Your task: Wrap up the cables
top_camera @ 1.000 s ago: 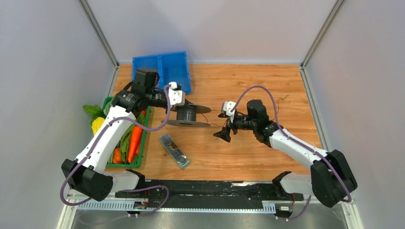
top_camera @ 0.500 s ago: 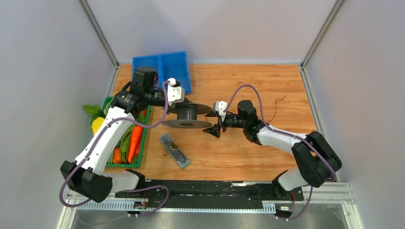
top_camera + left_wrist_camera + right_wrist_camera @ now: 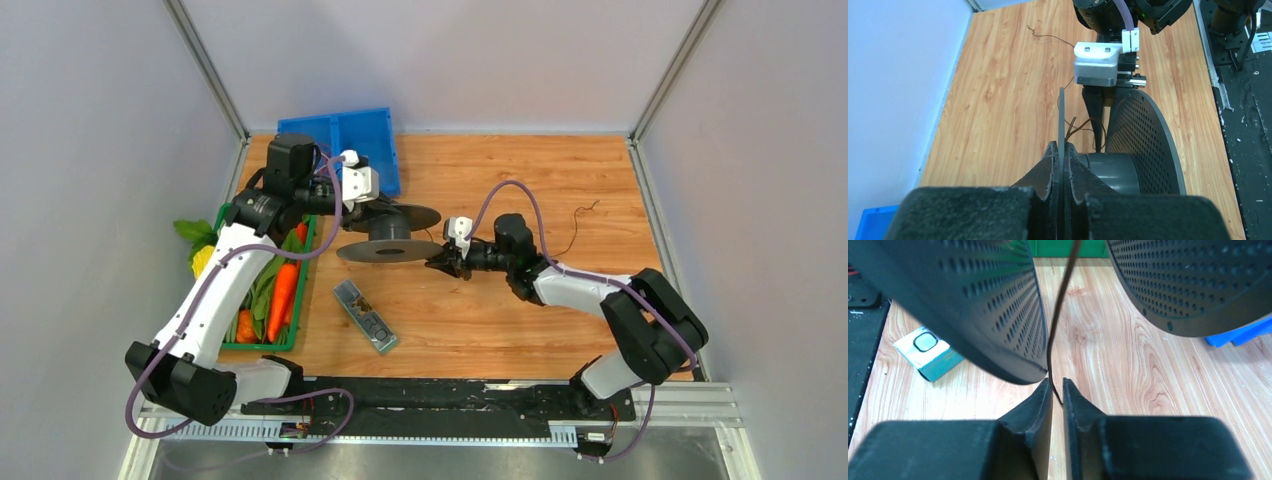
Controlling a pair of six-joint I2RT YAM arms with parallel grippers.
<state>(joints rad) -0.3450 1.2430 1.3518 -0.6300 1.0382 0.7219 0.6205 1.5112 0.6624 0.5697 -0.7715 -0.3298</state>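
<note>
A dark grey spool (image 3: pixel 390 230) with two perforated flanges hangs over the table's left half. My left gripper (image 3: pixel 372 205) is shut on the rim of one flange (image 3: pixel 1062 115), which runs edge-on between the pads (image 3: pixel 1050 165). The cable (image 3: pixel 1058 330), a thin black wire, comes down between the two flanges and ends between my right gripper's (image 3: pixel 1057 385) tips. Those jaws have narrowed to a thin slit around it. In the top view my right gripper (image 3: pixel 437 262) sits just right of the lower flange. The cable's loose end (image 3: pixel 578 225) trails across the wood at the right.
A blue bin (image 3: pixel 340 140) stands at the back left. A green basket (image 3: pixel 262 346) with a carrot (image 3: pixel 283 290) and greens lies along the left edge. A small teal box (image 3: pixel 365 315) lies in front of the spool. A black rail (image 3: pixel 420 400) runs along the near edge.
My right arm has reached left to the spool and its jaws have gone from wide open to nearly together around the cable. The left arm has drawn the spool slightly back.
</note>
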